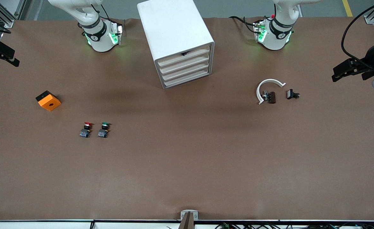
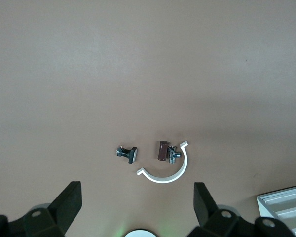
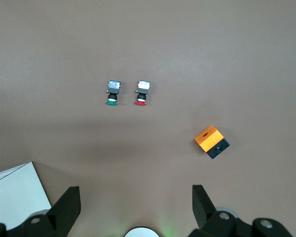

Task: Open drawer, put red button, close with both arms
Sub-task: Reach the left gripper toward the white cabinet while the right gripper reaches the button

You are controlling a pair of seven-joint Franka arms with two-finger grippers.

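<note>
Nothing is done yet: the drawer cabinet (image 1: pixel 177 41) at top centre of the front view is shut, and the red button (image 1: pixel 86 129) sits untouched at lower left, beside the green button (image 1: pixel 103 129). My left hand (image 2: pixel 138 207) and right hand (image 3: pixel 136 205) both hang open, waiting high over the brown bench (image 1: pixel 187 165). An orange box (image 1: pixel 48 100) lies nearby.

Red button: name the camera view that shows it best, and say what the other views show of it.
The right wrist view: the red button lies unobstructed beside the green button, with cap, neck and base distinct. The front view shows the red button smaller, nearer the camera than the orange box. The left wrist view does not show it.
</note>
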